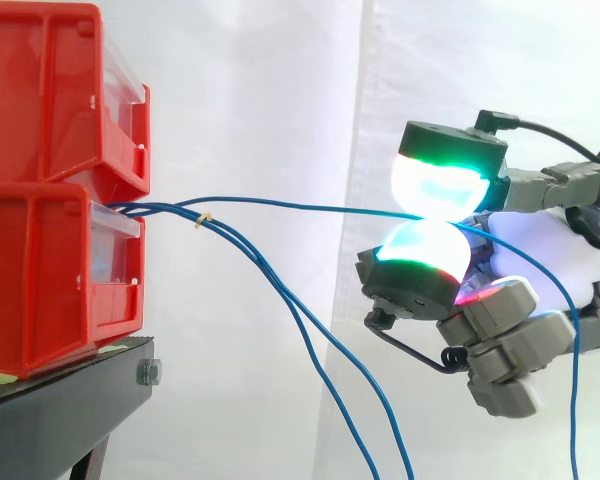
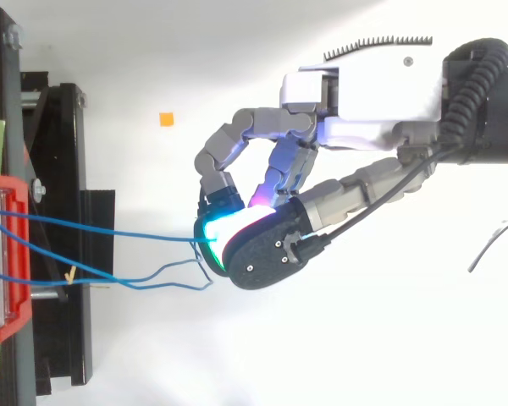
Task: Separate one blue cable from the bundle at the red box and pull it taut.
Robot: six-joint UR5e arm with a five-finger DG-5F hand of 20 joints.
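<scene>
One blue cable [image 1: 310, 206] runs almost straight from the lower red box [image 1: 40, 280] to the hand [image 1: 540, 235], pinched between two glowing pads [image 1: 435, 185], with the rest of the bundle [image 1: 165, 210] drooping below. Pull too hard and I reckon it slides through that pinch, or tugs the box along its stand [image 1: 70, 410].

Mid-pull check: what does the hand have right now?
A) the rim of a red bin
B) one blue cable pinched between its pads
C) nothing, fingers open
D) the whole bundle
B: in the side view the hand pinches one blue cable between two glowing pads, while the other blue cables droop free from the red bins.
</scene>
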